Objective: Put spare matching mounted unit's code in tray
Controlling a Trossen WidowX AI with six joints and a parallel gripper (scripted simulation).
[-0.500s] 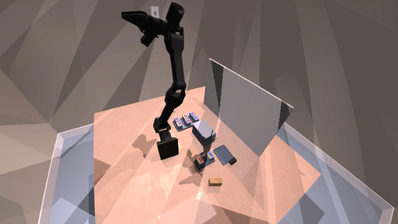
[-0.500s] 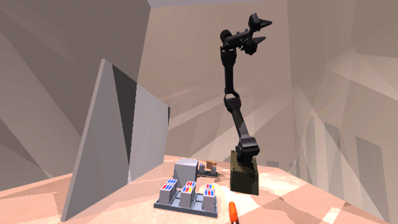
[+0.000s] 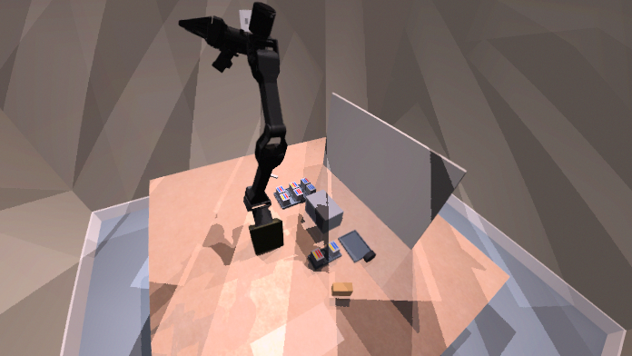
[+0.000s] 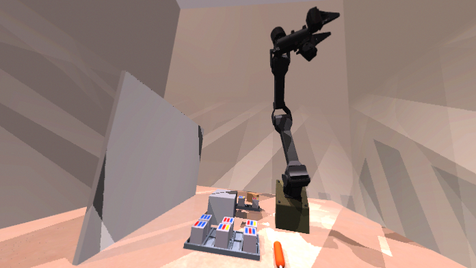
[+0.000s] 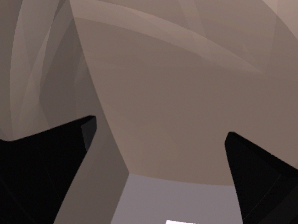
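Note:
My gripper (image 3: 181, 23) (image 4: 335, 24) (image 5: 163, 131) is open and empty, high above the table. Several grey spare blocks with striped coloured tops stand in a rack (image 3: 291, 205) (image 4: 222, 253); the front-left block (image 4: 197, 235) has a red and blue top, the front-middle block (image 4: 223, 238) also shows yellow. A smaller rack (image 4: 247, 207) holds two striped-top blocks, one red and yellow (image 3: 318, 255), one blue and yellow (image 3: 334, 247). A flat dark tray (image 3: 355, 246) lies beside it, with nothing visible inside. Which thing is the mounted unit, and its back code, I cannot tell.
A large grey box (image 3: 323, 210) (image 4: 220, 206) stands between the racks. A tall grey panel (image 3: 381, 168) (image 4: 150, 164) stands beside them. A black round object (image 3: 370, 256) is at the tray's corner. A tan block (image 3: 341, 289) and an orange-handled tool (image 4: 278, 252) lie on the table.

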